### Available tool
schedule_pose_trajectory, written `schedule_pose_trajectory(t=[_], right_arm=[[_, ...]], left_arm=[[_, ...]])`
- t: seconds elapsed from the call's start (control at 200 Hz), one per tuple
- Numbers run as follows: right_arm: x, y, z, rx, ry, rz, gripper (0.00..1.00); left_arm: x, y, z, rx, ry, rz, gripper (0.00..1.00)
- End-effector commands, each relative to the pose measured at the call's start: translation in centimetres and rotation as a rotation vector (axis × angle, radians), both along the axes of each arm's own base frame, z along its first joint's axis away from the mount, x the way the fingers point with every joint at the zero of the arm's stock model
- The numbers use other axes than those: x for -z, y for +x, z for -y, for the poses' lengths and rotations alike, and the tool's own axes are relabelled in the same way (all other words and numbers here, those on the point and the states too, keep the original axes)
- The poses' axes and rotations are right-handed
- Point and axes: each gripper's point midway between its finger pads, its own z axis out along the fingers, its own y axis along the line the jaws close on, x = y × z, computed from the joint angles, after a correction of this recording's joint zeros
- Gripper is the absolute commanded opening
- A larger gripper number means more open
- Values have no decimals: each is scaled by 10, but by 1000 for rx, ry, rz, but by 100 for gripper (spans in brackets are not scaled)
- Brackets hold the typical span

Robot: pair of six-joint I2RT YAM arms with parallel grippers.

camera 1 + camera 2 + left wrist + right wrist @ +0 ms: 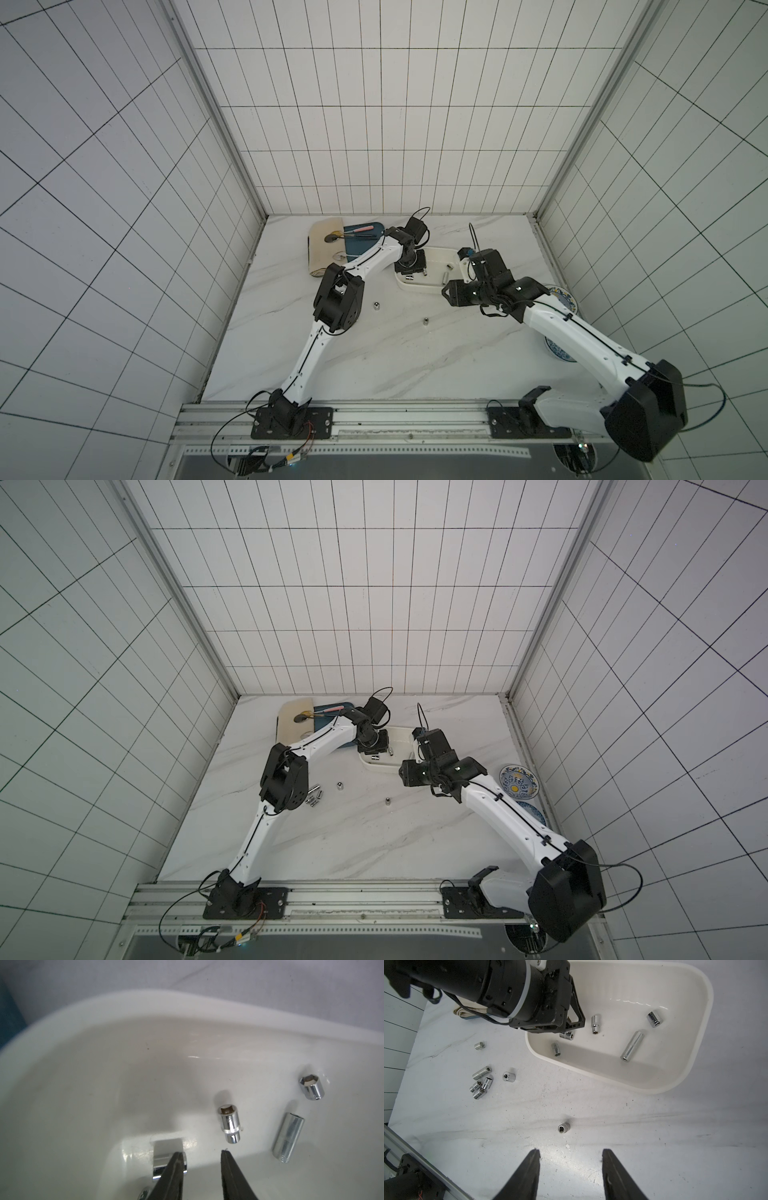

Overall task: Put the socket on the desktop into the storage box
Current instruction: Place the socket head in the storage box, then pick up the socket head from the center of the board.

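The left claw [201,1152], open and empty, hangs in the box [145,1001] with a socket [166,1159] on the box floor against one finger [172,1176]; a sideways exit could knock it about. The right claw [571,1152], open, hovers near another socket [564,1127] on the surface [654,1147], which may skid if pinched off-centre.

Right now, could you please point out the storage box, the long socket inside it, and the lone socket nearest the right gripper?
storage box [616,1014], right wrist view, bare inner floor.
long socket [632,1046], right wrist view, mid-barrel.
lone socket [564,1127], right wrist view, open top end.
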Motion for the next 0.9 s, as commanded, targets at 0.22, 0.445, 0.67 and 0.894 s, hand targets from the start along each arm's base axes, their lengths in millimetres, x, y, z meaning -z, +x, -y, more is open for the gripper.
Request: schedule_pose_trajectory(t=[0.22,0.445,0.67,0.894], right_arm=[[0,-3,1,8,26,-7,52],[-5,-6,0,-9,34,-8,56],[-9,-13,-11,-61,30,-19,57],[-9,-24,-26,-118,21,-23,57]], left_arm=[[-35,1,-3,17,0,82,41],[-59,-10,-10,34,-17,119,48],[-80,-33,-32,53,19,130,50],[-87,-67,-68,48,74,108,50]])
